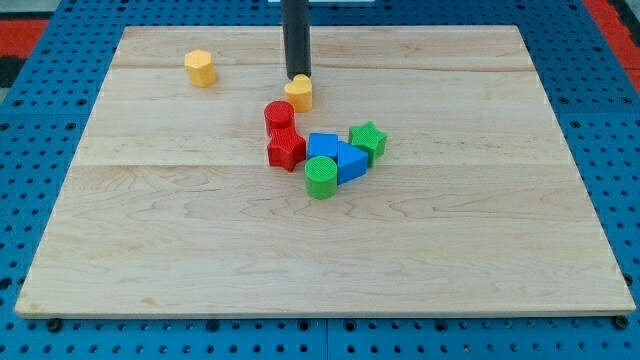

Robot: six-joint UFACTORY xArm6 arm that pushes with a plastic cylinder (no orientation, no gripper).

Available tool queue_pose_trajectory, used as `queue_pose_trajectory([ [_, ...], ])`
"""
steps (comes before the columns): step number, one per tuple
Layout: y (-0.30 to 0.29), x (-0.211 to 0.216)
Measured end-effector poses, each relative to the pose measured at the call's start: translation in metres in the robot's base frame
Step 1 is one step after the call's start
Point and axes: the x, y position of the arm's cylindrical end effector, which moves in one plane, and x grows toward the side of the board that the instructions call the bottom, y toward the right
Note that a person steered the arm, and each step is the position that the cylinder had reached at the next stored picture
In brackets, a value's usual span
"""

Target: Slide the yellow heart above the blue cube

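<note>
Sitting at the board's upper middle, the yellow heart [299,93] touches my tip [298,77], which stands just behind it toward the view's top; the rod has no pincer, so nothing is clasped. Blue cube [322,147]: below and slightly right of the heart, packed with a blue triangular block [351,160], green cylinder [321,178], green star [367,139]. Red cylinder [278,115] and red star [286,149] adjoin at left. Yellow hexagonal block [200,68]: upper left, apart. Judgement: a short push down-right suffices; open board lies above the cube.
</note>
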Motion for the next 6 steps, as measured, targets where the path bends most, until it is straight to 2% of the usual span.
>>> queue_pose_trajectory([
  [1,-0.031,-0.008],
  [2,-0.031,-0.002],
  [3,0.001,0.018],
  [5,0.024,0.061],
  [6,0.028,0.065],
])
